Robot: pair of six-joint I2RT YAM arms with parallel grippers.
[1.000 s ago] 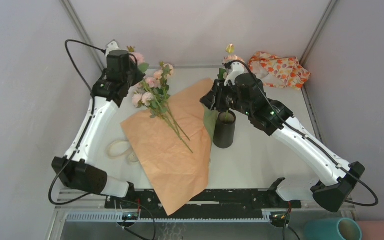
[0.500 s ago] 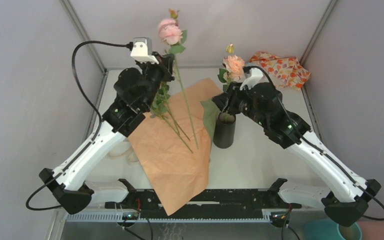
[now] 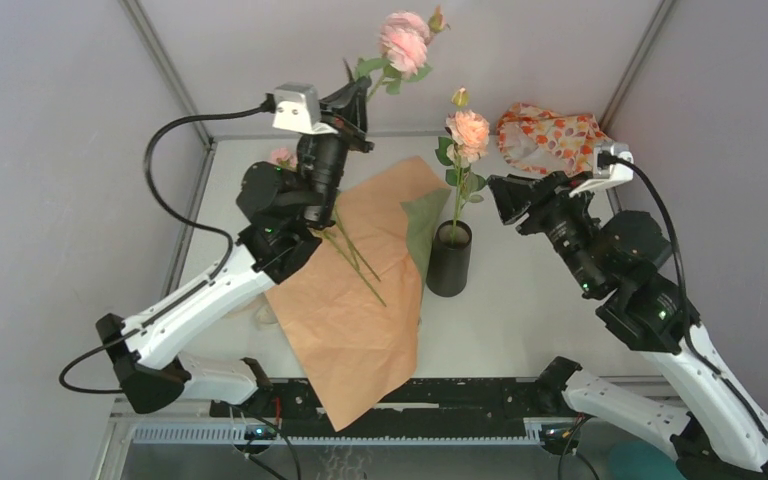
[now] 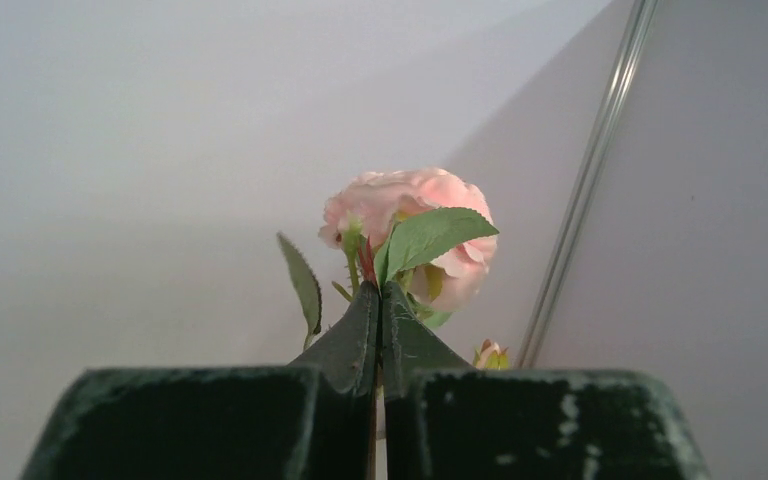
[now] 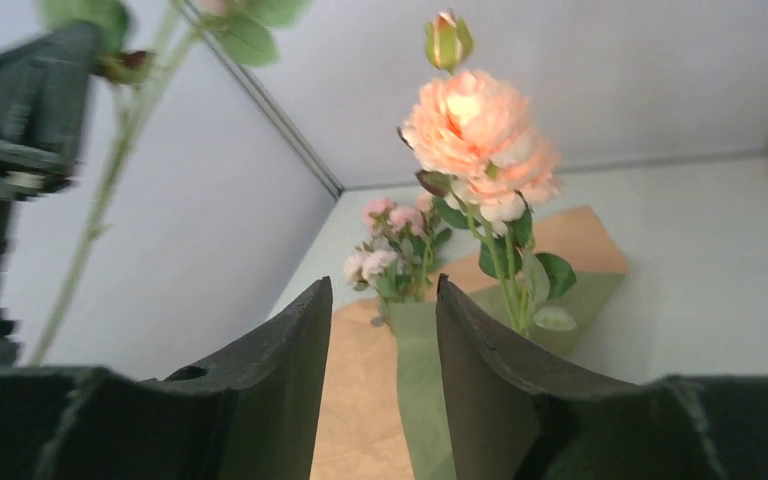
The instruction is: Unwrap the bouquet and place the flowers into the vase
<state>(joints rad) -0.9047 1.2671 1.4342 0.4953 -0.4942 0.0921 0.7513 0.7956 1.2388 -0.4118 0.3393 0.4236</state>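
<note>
My left gripper (image 3: 357, 100) is raised high above the table's back, shut on the stem of a pink rose (image 3: 404, 40). In the left wrist view that rose (image 4: 415, 225) stands just past the closed gripper (image 4: 380, 290). The black vase (image 3: 449, 258) stands at mid-table with a peach rose (image 3: 469, 128) upright in it. My right gripper (image 3: 506, 200) hovers to the vase's right, open and holding nothing (image 5: 382, 290), with the peach rose (image 5: 475, 125) beyond it. The rest of the bouquet (image 3: 355, 255) lies on the spread orange-brown paper (image 3: 350, 310), whose sage-green sheet (image 3: 419, 228) touches the vase.
An orange-and-white patterned cloth (image 3: 555, 135) lies at the back right corner. A teal cylinder (image 3: 640, 462) shows at the bottom right edge, off the table. Grey enclosure walls close in on three sides. A bit of cream ribbon (image 3: 258, 316) peeks out left of the paper.
My left arm has lifted the pink rose off the paper, up and to the right. My right gripper has left the peach rose in the vase and drawn back to the right.
</note>
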